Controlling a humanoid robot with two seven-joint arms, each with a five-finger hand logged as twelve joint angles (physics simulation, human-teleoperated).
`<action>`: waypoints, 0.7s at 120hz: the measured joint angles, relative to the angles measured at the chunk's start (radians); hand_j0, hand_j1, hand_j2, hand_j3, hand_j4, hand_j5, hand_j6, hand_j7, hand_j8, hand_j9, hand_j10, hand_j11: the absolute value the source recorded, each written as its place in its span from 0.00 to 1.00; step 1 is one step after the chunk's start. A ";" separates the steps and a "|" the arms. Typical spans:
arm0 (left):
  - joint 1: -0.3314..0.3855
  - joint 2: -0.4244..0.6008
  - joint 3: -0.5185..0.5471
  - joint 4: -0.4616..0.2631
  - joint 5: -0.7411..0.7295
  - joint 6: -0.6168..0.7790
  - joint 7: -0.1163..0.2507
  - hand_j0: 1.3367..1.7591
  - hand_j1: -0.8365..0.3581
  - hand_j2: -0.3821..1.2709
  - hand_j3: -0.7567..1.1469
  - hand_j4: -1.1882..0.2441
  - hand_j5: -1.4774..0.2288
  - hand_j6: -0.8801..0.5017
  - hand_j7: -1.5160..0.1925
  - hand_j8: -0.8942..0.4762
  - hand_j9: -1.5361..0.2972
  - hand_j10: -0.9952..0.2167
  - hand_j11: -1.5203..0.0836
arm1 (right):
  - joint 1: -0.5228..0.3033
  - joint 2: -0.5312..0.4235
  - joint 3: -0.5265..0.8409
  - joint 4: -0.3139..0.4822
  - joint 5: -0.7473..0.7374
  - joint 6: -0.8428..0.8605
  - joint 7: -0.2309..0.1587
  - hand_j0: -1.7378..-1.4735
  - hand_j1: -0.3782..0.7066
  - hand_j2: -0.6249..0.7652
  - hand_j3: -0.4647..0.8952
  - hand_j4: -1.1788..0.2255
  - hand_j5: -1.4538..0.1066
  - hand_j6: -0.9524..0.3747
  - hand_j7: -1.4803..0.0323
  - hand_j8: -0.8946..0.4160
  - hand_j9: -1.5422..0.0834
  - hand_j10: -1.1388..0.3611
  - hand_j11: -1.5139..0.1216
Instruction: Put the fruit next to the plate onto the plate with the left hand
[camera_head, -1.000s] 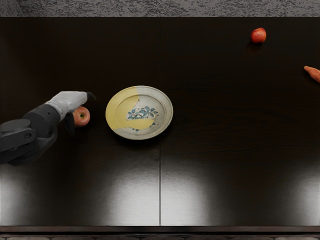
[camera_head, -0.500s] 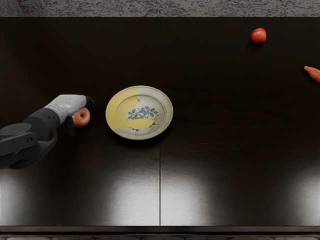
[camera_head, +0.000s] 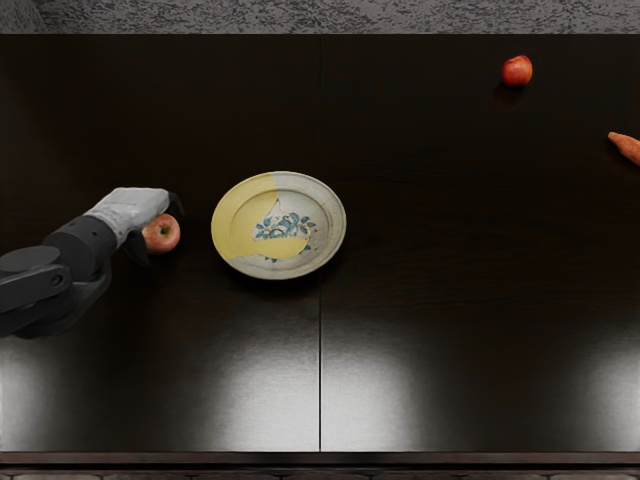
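Fruit: a small red apple (camera_head: 164, 234) sits on the dark table (camera_head: 450, 300), just beside the left rim of the plate (camera_head: 232, 205) and not touching it.
Hand: the left hand (camera_head: 135, 213) comes in from the left edge and meets the apple on the side away from the plate.
Fingers: the fingers (camera_head: 150, 200) curl over the top of the apple, with the thumb below it. It looks like a grasp still closing, though the angle does not show how firm it is.
Plate: it holds no fruit; only its yellow glaze and blue floral motif show.
Progress: the reach appears made, and the grasp is still closing. The lift, the short carry to the right and the release over the plate all remain.
Elsewhere: a second apple (camera_head: 517, 70) lies far off at the back right, with an orange vegetable (camera_head: 625, 147) at the right edge, both well apart from the plate.
Other arm: the right arm is out of view.
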 joint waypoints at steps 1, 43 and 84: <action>0.000 0.000 0.000 0.000 0.000 0.000 0.000 0.76 0.60 0.28 0.40 0.55 0.57 0.35 0.59 0.36 0.56 0.49 0.63 | 0.000 0.000 0.000 0.000 0.000 0.000 0.000 0.30 0.03 0.45 0.34 0.84 0.93 0.72 0.98 0.68 0.95 0.76 0.93; 0.014 -0.003 -0.001 0.015 0.006 0.003 0.000 0.76 0.56 0.29 0.40 0.49 0.55 0.38 0.55 0.35 0.52 0.44 0.59 | 0.001 0.000 0.000 -0.001 0.000 0.000 0.000 0.30 0.03 0.45 0.34 0.84 0.93 0.72 0.98 0.68 0.95 0.76 0.93; 0.014 -0.008 0.000 0.032 0.001 -0.005 0.000 0.75 0.44 0.39 0.40 0.53 0.45 0.42 0.46 0.38 0.44 0.39 0.50 | 0.001 0.000 0.000 -0.001 0.000 0.000 0.000 0.30 0.03 0.45 0.34 0.84 0.93 0.72 0.98 0.68 0.95 0.76 0.93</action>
